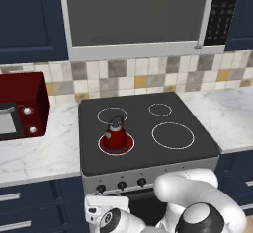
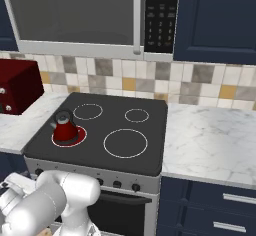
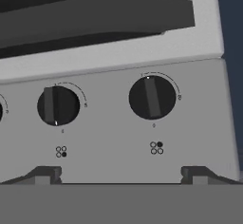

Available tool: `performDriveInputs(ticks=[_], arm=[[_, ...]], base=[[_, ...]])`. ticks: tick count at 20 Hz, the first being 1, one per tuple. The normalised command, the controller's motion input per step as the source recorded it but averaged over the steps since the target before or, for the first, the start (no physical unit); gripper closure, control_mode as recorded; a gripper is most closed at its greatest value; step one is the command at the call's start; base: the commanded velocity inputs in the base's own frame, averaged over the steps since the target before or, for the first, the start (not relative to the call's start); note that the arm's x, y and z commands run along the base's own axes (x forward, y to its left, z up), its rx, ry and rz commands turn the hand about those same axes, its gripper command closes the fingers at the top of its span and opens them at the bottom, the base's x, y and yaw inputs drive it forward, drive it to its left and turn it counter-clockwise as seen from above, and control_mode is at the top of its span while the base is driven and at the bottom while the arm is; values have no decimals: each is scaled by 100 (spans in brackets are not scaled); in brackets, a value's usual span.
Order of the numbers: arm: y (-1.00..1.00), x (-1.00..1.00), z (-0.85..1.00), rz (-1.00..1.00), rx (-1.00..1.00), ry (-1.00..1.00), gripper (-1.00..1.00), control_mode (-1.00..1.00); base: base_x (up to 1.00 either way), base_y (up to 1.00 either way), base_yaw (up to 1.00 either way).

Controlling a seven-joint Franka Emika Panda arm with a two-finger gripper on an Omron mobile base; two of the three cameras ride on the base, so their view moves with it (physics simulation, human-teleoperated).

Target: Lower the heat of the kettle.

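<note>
Lining up on the stove knobs to turn the kettle's burner down.

My end effector (image 3: pixel 121 174) is spread wide and holds nothing; its two tips rise at 7 and 5 o'clock of the hand view, facing the stove's control panel (image 3: pixel 114 133). The kettle (image 1: pixel 116 135) sits on the glowing red burner (image 1: pixel 116 144) at the front left of the cooktop (image 1: pixel 148 128), at about 9 o'clock from the big front ring (image 1: pixel 172 135). Two knobs face me: one at 3 o'clock (image 3: pixel 152 97), one at 9 o'clock (image 3: pixel 58 106). The hand view looks rolled, so I should read the small burner dots under each knob, judge which matches the kettle's burner, centre on it, close squarely across its ridge, and turn gently.
</note>
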Motion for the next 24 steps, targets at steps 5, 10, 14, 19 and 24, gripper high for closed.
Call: performDriveInputs(ticks=[5,10,14,19,24], arm=[[12,0,-9,9,0,0,-100,-100],[10,8,-5,6,0,0,-100,-100],[2,13,-10,7,0,0,-100,-100],[0,13,-17,6,0,0,-100,-100],[0,13,-18,2,0,0,-100,-100]], base=[[0,0,0],[0,0,0],[0,0,0],[0,0,0],[0,0,0]])
